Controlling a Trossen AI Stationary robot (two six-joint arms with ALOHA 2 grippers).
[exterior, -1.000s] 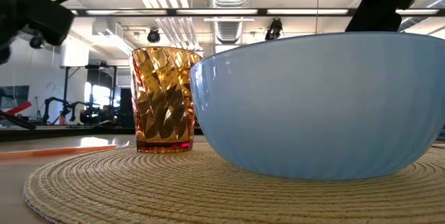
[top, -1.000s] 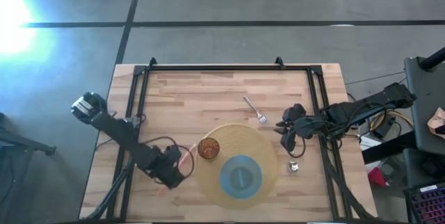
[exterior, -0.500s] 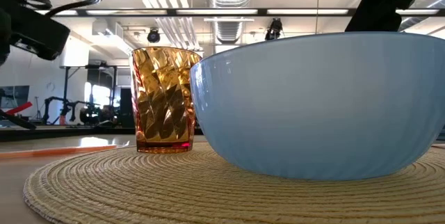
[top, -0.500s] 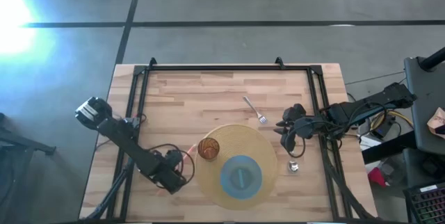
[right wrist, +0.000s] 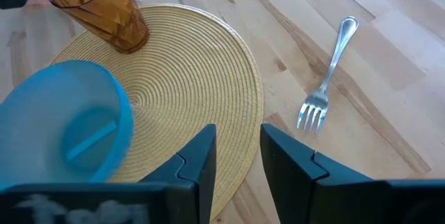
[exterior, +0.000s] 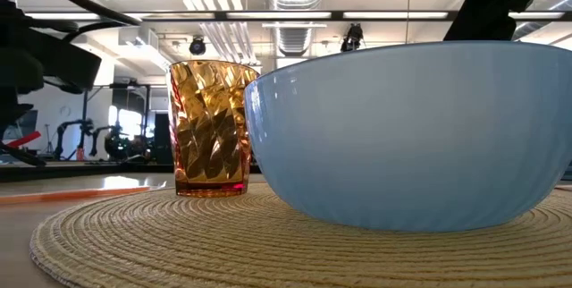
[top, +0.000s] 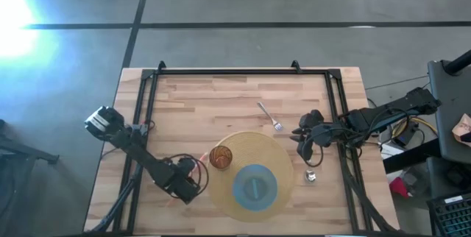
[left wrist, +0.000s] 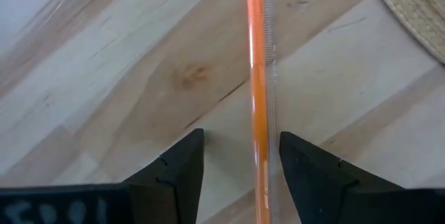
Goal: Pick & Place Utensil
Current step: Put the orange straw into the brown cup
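A thin orange stick [left wrist: 257, 78] lies flat on the wooden table, left of the woven mat [top: 276, 152]; the low view shows it as an orange line [exterior: 71, 195]. My left gripper [left wrist: 240, 165] hangs just above it, open, one finger on each side, the stick running along the gap. In the high view this gripper [top: 184, 188] sits near the mat's left edge. A metal fork [top: 270, 116] lies on the table beyond the mat. My right gripper [top: 304, 140] waits open beside the fork's tines [right wrist: 311, 116].
A blue bowl [top: 255, 185] with a small blue piece inside and an amber glass [top: 221, 157] stand on the mat. A small metal object [top: 310, 176] lies right of the mat. Black frame rails [top: 147, 112] run along the table's left, far and right sides.
My left gripper has moved a little toward the table's near edge and come down toward the orange stick. The stick, fork, bowl and glass have stayed where they were.
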